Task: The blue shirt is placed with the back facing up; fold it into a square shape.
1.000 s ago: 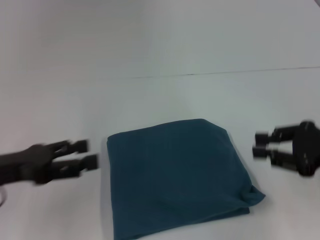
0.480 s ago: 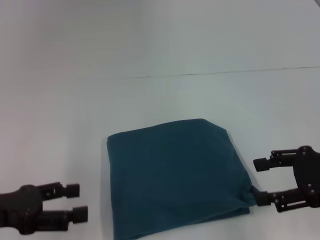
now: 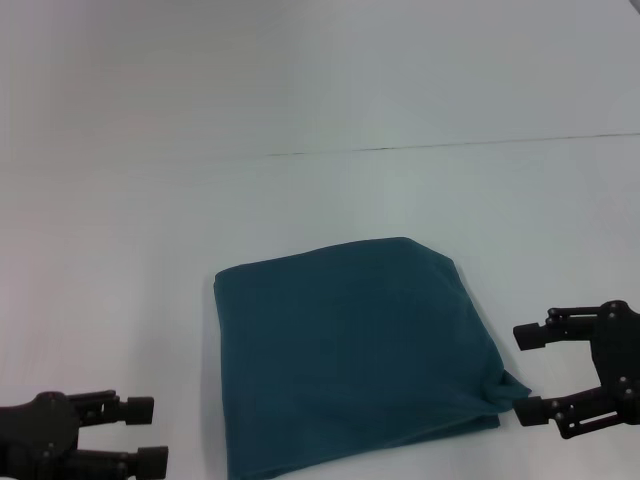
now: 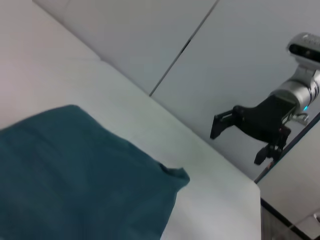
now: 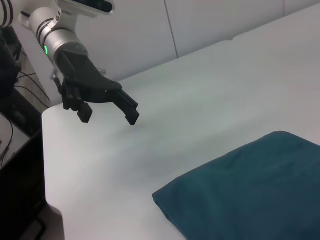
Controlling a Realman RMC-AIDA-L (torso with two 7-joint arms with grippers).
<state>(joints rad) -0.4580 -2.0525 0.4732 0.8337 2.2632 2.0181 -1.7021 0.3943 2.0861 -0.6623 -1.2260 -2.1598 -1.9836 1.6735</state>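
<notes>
Blue shirt (image 3: pixel 350 355) folded square | left hand (image 3: pixel 145 432) spread, empty | right hand (image 3: pixel 528 373) spread, empty

Dark teal-blue all over for the blue shirt (image 3: pixel 350 355), plain, without print or stripe on the visible face (same even tone in both wrist views). White for the table (image 3: pixel 330 190), broken only by one thin dark seam line running from 9 o'clock to 3 o'clock beyond the cloth. Matte black for the left gripper (image 3: pixel 135 435) at 7 o'clock, fingers spread. Matte black too for the right gripper (image 3: pixel 530 373) at 4 o'clock, fingers parted. Silver-grey for the wrist sections behind each black claw, with a small green light on one and a blue light on the other.
</notes>
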